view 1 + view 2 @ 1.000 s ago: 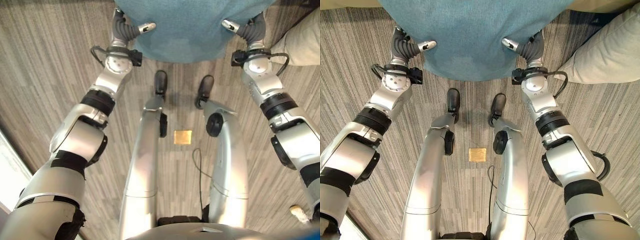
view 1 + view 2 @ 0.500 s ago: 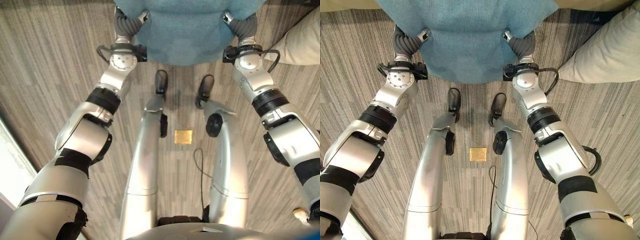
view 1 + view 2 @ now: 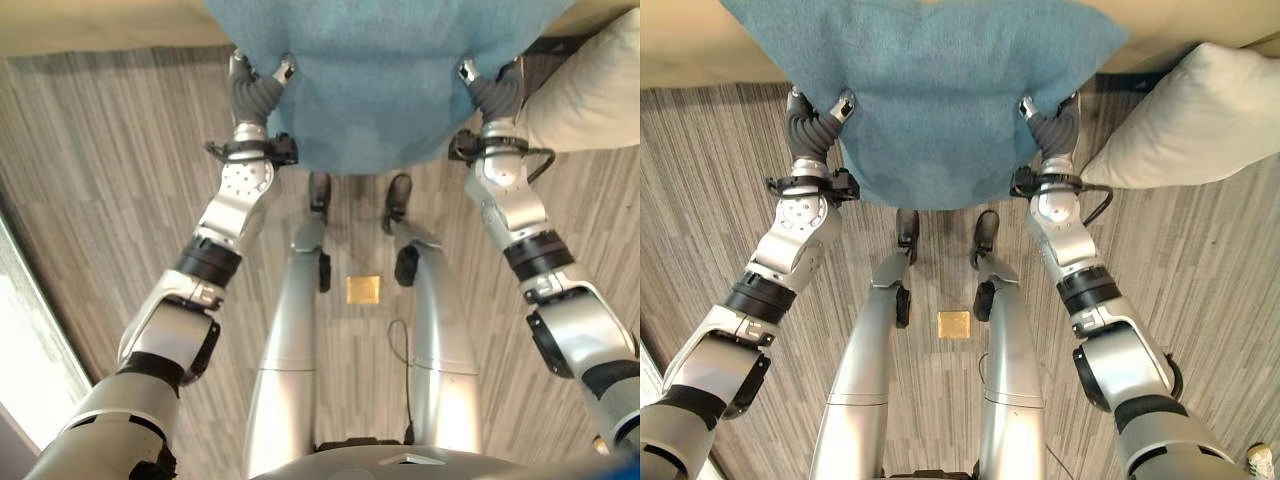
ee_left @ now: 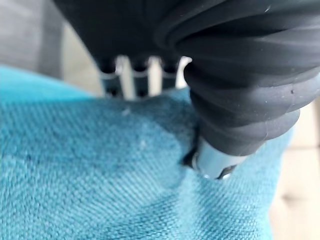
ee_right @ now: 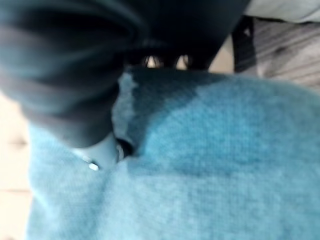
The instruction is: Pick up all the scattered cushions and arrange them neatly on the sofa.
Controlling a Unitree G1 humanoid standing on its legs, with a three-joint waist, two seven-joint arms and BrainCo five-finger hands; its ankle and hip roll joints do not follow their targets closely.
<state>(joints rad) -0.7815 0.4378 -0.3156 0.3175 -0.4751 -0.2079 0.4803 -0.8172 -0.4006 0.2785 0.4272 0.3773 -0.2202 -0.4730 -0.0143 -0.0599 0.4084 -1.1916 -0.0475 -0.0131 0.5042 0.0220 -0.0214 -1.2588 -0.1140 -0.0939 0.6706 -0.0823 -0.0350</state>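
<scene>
Landmark for all placements: teal cushion (image 3: 925, 100).

Nearest the robot, below the teal cushion's lower edge: wood-grain floor (image 3: 1200, 280) with a small brass plate (image 3: 953, 324) set into it.

Left hand (image 3: 255, 92) clamps the cushion's left side; the left wrist view shows the thumb pressed into the top face and the fingers (image 4: 122, 80) wrapped under the edge. Clenched on the fabric. Right hand (image 3: 490, 90) mirrors it on the cushion's right side, thumb dug into the cloth in the right wrist view, fingers below. The cushion is carried off the floor between the two hands, held roughly flat.

Just right of the teal cushion: beige cushion (image 3: 1190, 120), lying on the floor, its inner corner close beside the right hand; contact cannot be told.

Beyond the cushion's far edge: sofa (image 3: 700, 45), tan, its front running across the top of both eye views. The cushion's far part appears already over the seat front.

Risks, as judged:
- Both holds are edge pinches on soft cloth. If one thumb slips, the cushion swings from the other hand and drops short of the seat.
- The right arm passes near the beige cushion; moving forward could drag or shove it.
- Letting go too near the sofa's front could let the cushion slide back to the floor.
- Uneven reach of the arms would land it skewed, not neat.
</scene>
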